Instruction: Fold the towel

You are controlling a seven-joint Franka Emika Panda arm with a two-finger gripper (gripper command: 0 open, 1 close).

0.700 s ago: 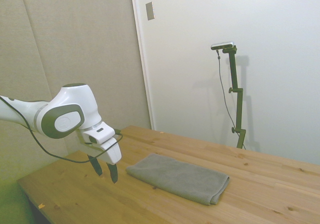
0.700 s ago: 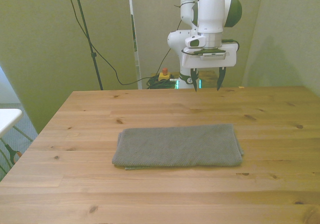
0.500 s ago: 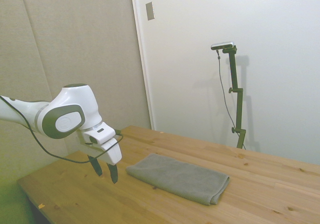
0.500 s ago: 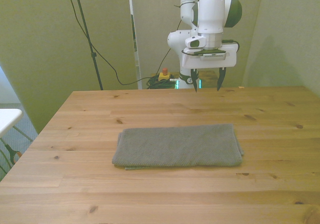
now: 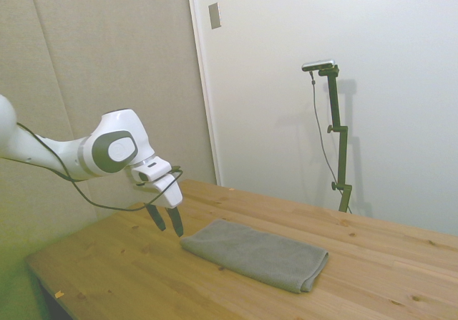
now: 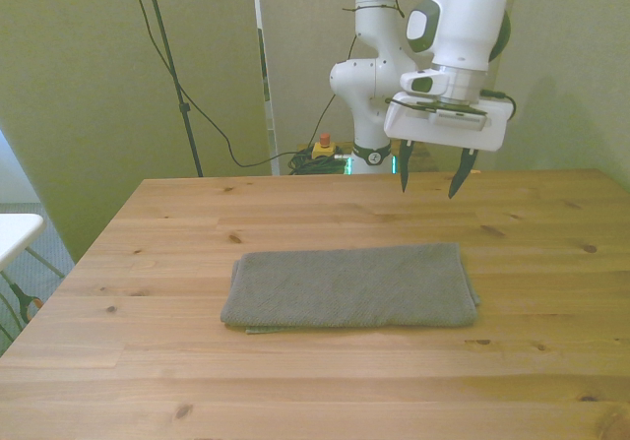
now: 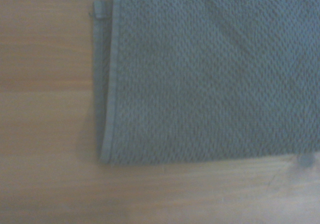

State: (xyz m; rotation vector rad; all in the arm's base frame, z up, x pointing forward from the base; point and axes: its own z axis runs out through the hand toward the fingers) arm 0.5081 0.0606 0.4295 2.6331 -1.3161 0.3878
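The towel lies flat on the counter, folded in layers, below the hand and toward the camera in the front view; bare wood runs on all sides of it, well clear of the counter's edges. The hand hangs in the air behind the towel's end on the front view's right, fingers spread apart and gripping nothing; in the wrist view a towel corner fills most of the picture, a lower layer's edge peeking out beside it, the rest cut off and blurred.
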